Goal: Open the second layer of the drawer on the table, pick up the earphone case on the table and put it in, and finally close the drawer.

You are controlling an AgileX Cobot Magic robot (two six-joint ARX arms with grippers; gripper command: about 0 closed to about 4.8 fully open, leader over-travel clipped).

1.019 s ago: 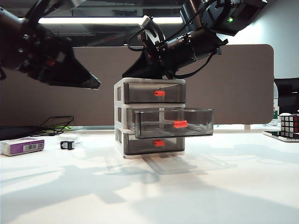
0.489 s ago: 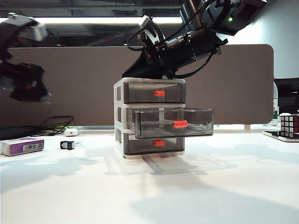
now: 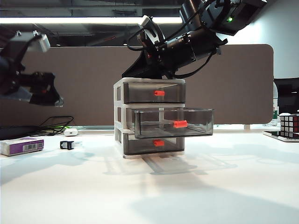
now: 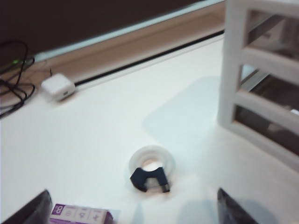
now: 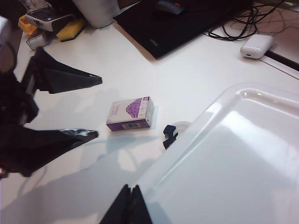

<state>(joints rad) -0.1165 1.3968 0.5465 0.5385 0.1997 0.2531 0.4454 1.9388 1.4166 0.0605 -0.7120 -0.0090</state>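
Left gripper (image 4: 131, 210) hangs in the air well to the left of the drawer (image 3: 149, 119), its two dark fingers spread wide with nothing between them; in the right wrist view the same gripper (image 5: 93, 107) shows as two black wedges set far apart above the table. Right gripper (image 5: 128, 205) sits over the top of the drawer, behind its upper tray, its fingertips pressed together to a single point and holding nothing.

Biggest of all is the table (image 3: 187, 196), a plain white surface carrying everything else. On it stands the drawer, a white frame with three smoky-grey trays and red-orange handles. Its second layer (image 3: 173, 122) is pulled out towards the front and to the right of the frame and looks bare inside; the trays above and below it are pushed in.

Far left of the drawer lies a white-and-purple box (image 3: 22, 146). Between that box and the drawer, nearer the box, is a small black clip (image 3: 67, 145) against a roll of clear tape (image 4: 152, 161). The earphone case (image 3: 71, 132) rests on the table left of the drawer, behind the clip, close to some black cables (image 3: 56, 123) at the far edge.
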